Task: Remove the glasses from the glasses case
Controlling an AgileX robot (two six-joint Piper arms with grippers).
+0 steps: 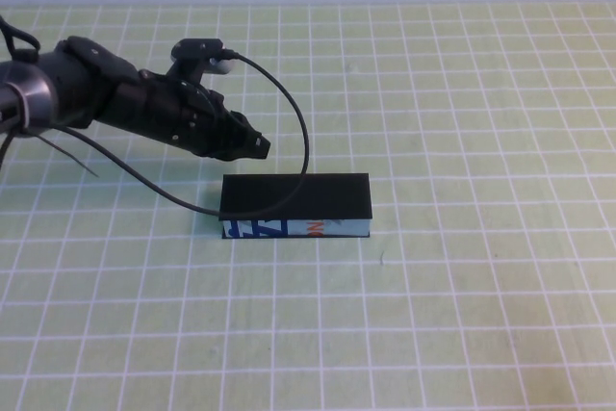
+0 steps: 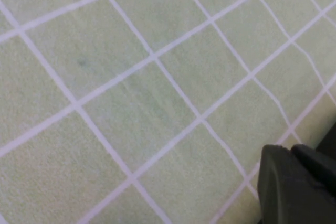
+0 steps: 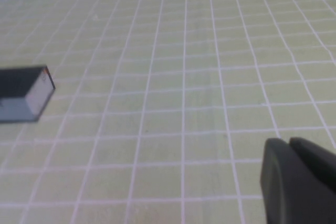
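The glasses case (image 1: 295,204) lies shut in the middle of the table, a black box with a pale blue printed front strip. Its end also shows in the right wrist view (image 3: 23,98). The glasses are hidden. My left gripper (image 1: 252,144) hovers just behind the case's left end, above the mat, with its fingers together and empty; in the left wrist view (image 2: 291,150) it hangs over bare mat. My right gripper (image 3: 289,142) is shut and empty, well off to the case's right, and it is outside the high view.
A green mat with a white grid (image 1: 462,286) covers the table. A black cable (image 1: 298,132) from the left arm loops down over the case's lid. A pale wall runs along the far edge.
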